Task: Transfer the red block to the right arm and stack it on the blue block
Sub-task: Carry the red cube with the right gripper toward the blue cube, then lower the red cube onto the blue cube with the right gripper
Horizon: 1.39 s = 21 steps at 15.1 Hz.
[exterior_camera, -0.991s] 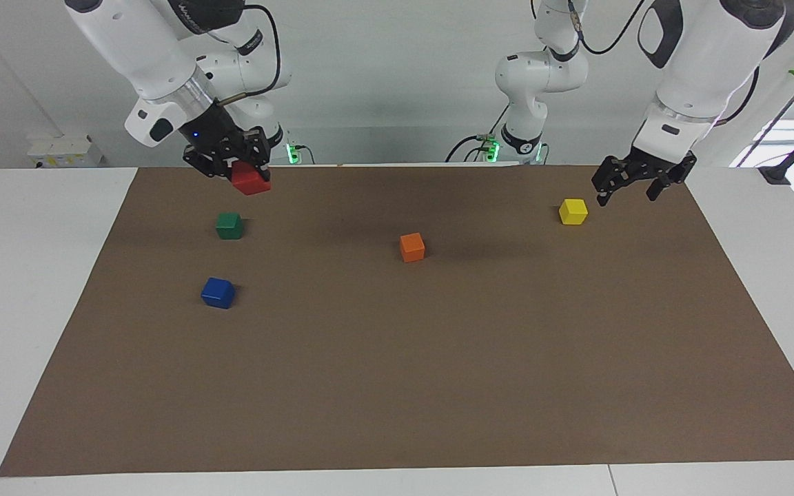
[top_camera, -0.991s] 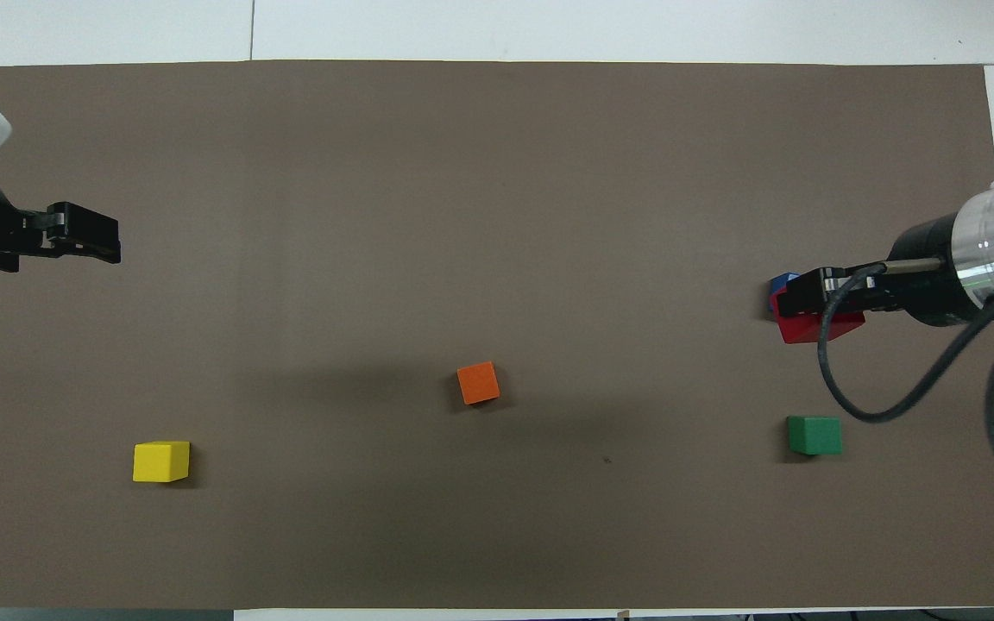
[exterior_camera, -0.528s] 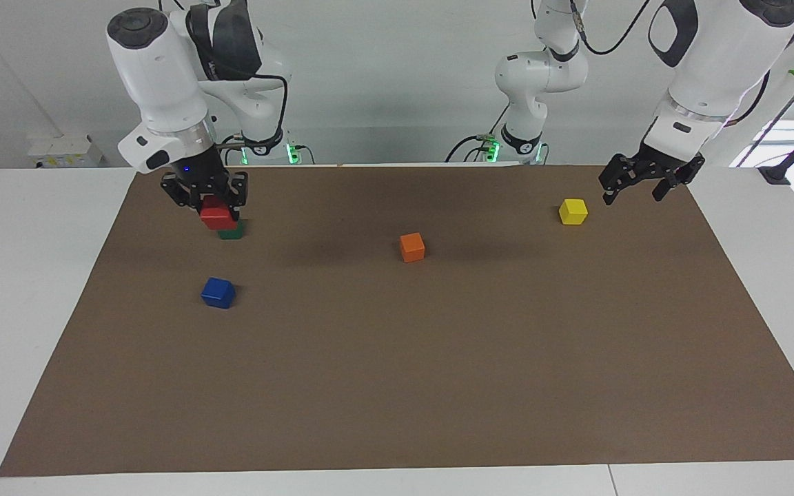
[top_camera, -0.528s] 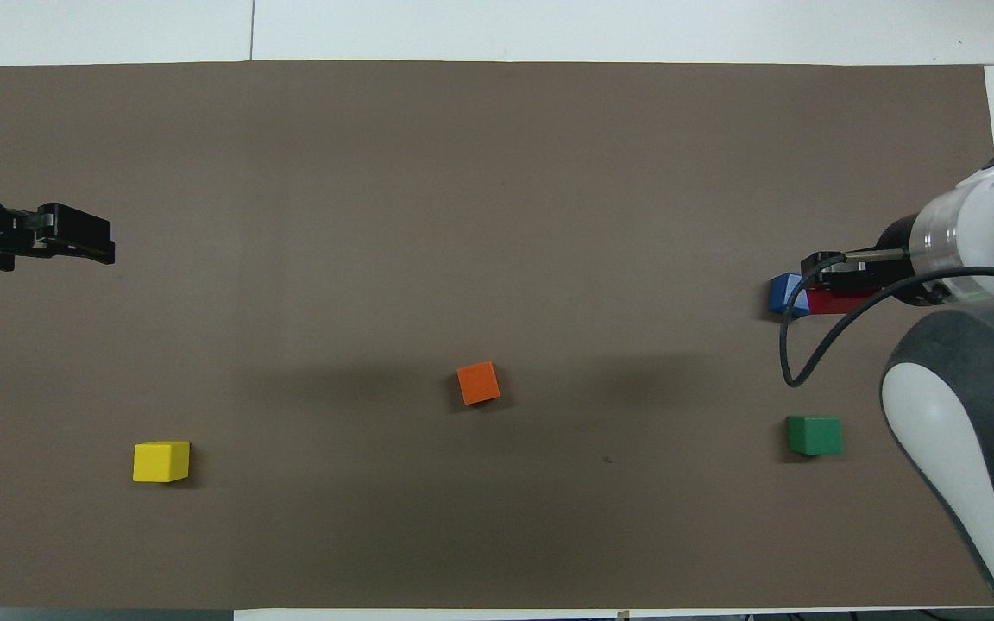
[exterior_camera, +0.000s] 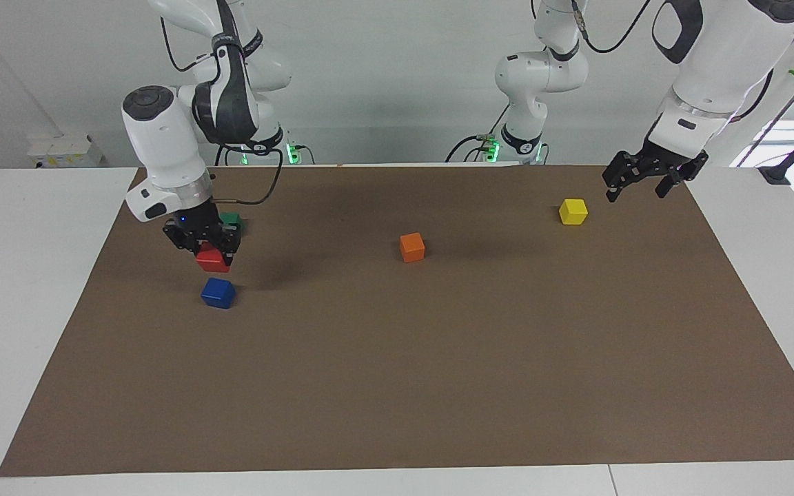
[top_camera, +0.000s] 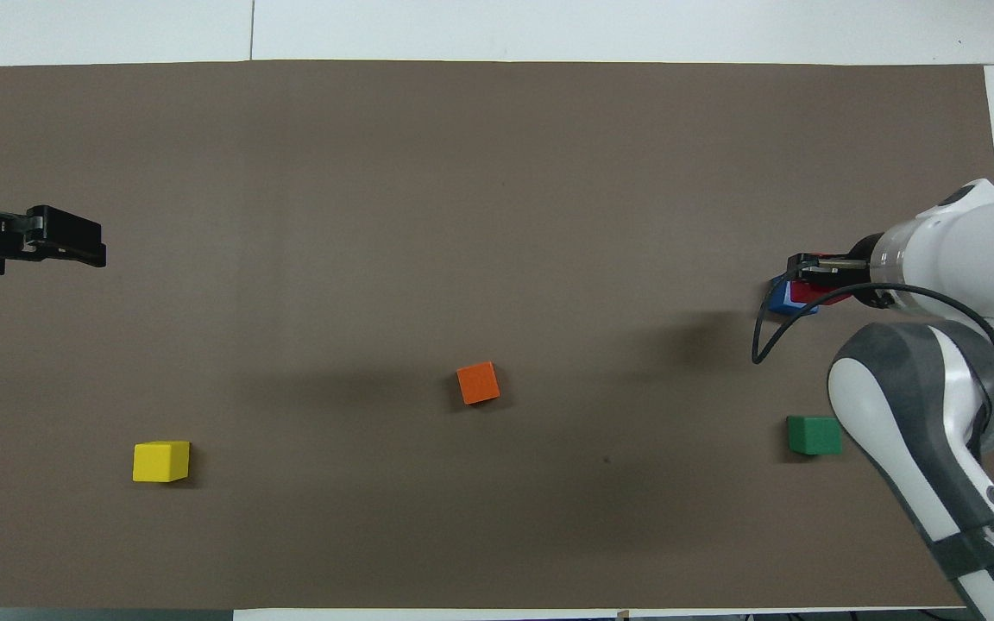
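The red block (exterior_camera: pixel 211 259) hangs clamped in the right gripper (exterior_camera: pixel 207 249) just over the blue block (exterior_camera: pixel 218 293), not touching it. The green block (exterior_camera: pixel 231 220) sits nearer the robots. The left gripper (exterior_camera: pixel 648 180), fingers apart, waits well away from the yellow block (exterior_camera: pixel 573 211). The right arm (top_camera: pixel 963 483) bears partial lettering, "VANUA".

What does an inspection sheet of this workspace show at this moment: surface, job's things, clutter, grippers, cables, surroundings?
Surface: brown mat on a white table.
Job's things: red block held in the air above the blue block, not yet on it.
Clutter: green block, orange block, yellow block, each apart on the mat.
Grippers: right gripper shut on the red block; left gripper open, waiting well away from the yellow block.
Cables: black cable looping from the right arm's wrist.
Surroundings: white wall; white box, window, green holder.
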Motion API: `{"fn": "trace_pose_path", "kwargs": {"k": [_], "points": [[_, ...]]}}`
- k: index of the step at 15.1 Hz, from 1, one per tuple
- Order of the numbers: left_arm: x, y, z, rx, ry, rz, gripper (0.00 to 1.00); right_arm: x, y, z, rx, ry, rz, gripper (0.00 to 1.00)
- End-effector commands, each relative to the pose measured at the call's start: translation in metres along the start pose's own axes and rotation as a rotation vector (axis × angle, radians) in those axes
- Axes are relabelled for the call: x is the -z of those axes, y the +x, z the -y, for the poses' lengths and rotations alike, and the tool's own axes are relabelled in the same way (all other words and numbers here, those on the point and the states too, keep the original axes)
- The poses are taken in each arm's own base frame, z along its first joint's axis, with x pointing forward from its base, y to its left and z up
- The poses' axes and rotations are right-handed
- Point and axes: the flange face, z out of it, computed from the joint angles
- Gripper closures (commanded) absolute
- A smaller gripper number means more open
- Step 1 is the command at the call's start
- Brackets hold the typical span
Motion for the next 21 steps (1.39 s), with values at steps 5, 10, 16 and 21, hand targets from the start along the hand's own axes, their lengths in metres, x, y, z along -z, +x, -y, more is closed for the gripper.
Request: {"fn": "trace_pose_path", "kwargs": {"k": [5, 10, 16, 21], "points": [[0.001, -0.009, -0.015, -0.053, -0.008, 0.005, 0.00, -0.039, -0.009, -0.024, -0.013, -0.023, -0.050, 1.00], [-0.002, -0.013, -0.005, -0.026, -0.006, 0.016, 0.00, -0.061, -0.004, -0.034, -0.064, -0.028, -0.056, 1.00], [-0.002, -0.014, -0.006, -0.029, -0.006, 0.016, 0.00, -0.073, -0.005, -0.033, -0.087, -0.027, -0.053, 1.00], [-0.002, -0.014, -0.006, -0.029, -0.006, 0.014, 0.00, -0.074, -0.008, -0.034, -0.113, -0.028, -0.047, 0.66]]}}
